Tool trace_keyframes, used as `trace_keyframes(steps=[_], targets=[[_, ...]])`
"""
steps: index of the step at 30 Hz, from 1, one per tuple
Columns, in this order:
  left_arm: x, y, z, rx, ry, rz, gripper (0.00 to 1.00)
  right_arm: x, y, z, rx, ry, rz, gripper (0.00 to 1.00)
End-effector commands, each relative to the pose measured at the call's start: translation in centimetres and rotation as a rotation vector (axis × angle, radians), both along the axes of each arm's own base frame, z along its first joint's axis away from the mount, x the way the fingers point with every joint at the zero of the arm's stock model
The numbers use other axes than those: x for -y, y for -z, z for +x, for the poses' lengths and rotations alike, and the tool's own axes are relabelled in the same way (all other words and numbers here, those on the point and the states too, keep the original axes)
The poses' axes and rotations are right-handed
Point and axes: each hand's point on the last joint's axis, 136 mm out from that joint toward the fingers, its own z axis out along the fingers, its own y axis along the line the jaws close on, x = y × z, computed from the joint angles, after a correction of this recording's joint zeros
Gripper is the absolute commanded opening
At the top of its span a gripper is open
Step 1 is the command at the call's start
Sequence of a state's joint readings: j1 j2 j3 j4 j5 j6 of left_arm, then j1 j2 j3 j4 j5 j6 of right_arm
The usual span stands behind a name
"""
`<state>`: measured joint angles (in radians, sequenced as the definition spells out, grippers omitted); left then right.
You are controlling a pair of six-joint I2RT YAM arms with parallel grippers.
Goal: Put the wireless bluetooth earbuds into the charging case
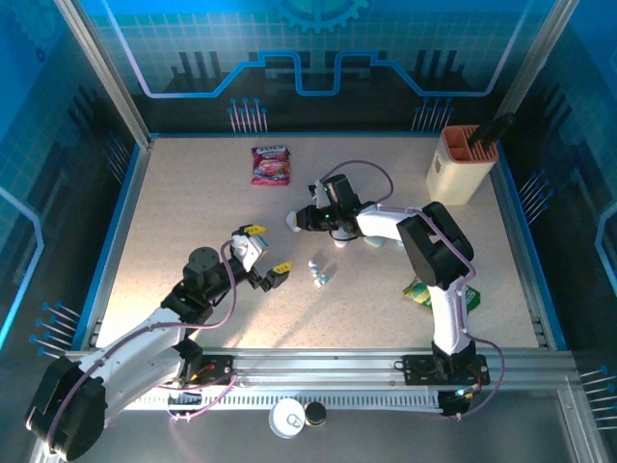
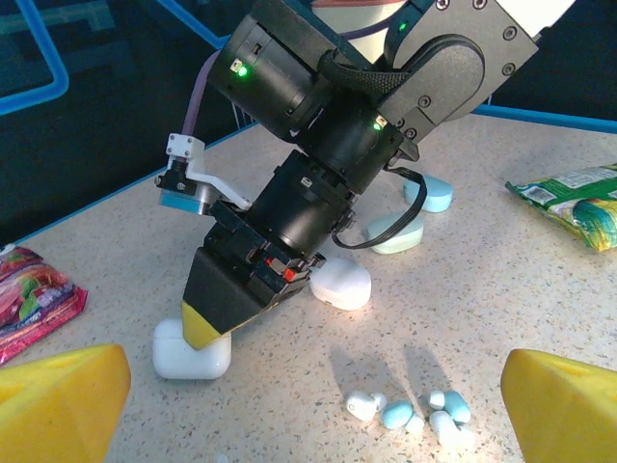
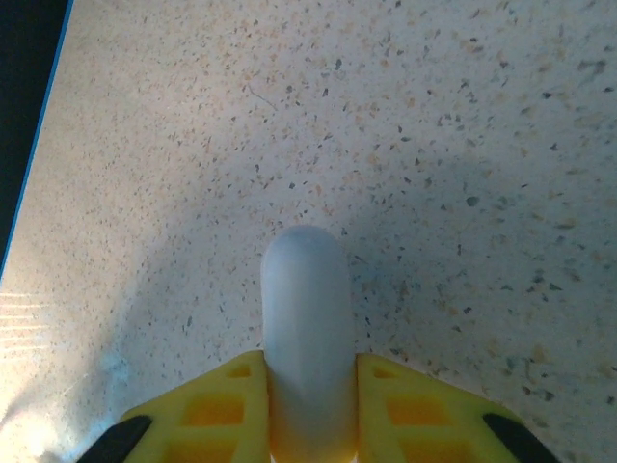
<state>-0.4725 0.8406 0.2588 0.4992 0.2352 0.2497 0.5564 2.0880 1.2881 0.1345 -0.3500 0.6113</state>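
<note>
Several tiny white and pale-blue earbuds (image 2: 410, 410) (image 1: 318, 270) lie loose on the speckled table. My left gripper (image 2: 313, 415) (image 1: 267, 253) hovers just short of them, open wide, with nothing between its yellow fingers (image 2: 63, 400). My right gripper (image 3: 308, 386) (image 1: 299, 222) is tilted down to the table, its yellow fingers pressed against both sides of a rounded white charging case (image 3: 307, 289) (image 2: 193, 352). That case rests on the table and its lid looks closed.
More pebble cases lie behind the right gripper: white (image 2: 342, 285), pale green (image 2: 395, 234), pale blue (image 2: 429, 196). A pink snack packet (image 1: 271, 164) sits far back, a green packet (image 1: 424, 292) at right, a beige holder (image 1: 463, 164) in the far right corner.
</note>
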Motion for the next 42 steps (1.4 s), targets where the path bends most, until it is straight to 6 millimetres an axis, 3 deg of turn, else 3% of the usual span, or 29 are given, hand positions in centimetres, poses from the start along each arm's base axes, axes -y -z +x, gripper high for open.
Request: trace_keyframes(steps=[1, 5, 9, 13, 18, 22, 24, 27, 32, 37, 42], targets=[[-0.7, 1.1, 0.1, -0.048, -0.047, -0.001, 0.99, -0.9, -2.0, 1.0, 0.036, -0.005, 0.046, 0.32], [-0.7, 1.3, 0.2, -0.073, -0.055, -0.004, 0.99, 1.1, -4.7, 1.8, 0.119, -0.005, -0.030, 0.55], [-0.5, 1.3, 0.3, -0.082, -0.047, -0.007, 0.99, 4.2, -7.1, 1.6, 0.192, 0.004, -0.098, 0.65], [0.0, 1.3, 0.3, -0.101, -0.020, -0.012, 0.99, 8.6, -8.4, 0.6, 0.247, 0.009, -0.201, 0.72], [0.3, 1.3, 0.4, -0.106, -0.005, -0.007, 0.99, 13.5, -8.9, -2.0, 0.270, -0.097, -0.429, 0.79], [0.8, 1.5, 0.6, -0.116, 0.012, -0.010, 0.99, 18.9, -8.5, -2.8, 0.158, 0.008, -0.591, 0.83], [1.3, 1.4, 0.9, -0.119, 0.029, -0.024, 0.99, 20.5, -7.9, -3.0, 0.116, 0.058, -0.607, 0.83], [1.9, 1.7, 1.4, -0.130, 0.050, -0.037, 0.99, 19.9, -7.0, -3.6, 0.128, 0.020, -0.618, 0.83], [2.7, 2.0, 2.1, -0.148, 0.069, -0.043, 0.99, 17.2, -5.9, -3.5, 0.057, 0.081, -0.610, 0.80], [2.6, 2.0, 2.5, -0.143, 0.050, -0.043, 0.99, 14.2, -3.9, -3.4, 0.049, 0.122, -0.606, 0.77], [2.3, 2.4, 2.3, -0.154, 0.037, -0.035, 0.99, 13.1, -1.6, -3.7, 0.009, 0.128, -0.640, 0.70]])
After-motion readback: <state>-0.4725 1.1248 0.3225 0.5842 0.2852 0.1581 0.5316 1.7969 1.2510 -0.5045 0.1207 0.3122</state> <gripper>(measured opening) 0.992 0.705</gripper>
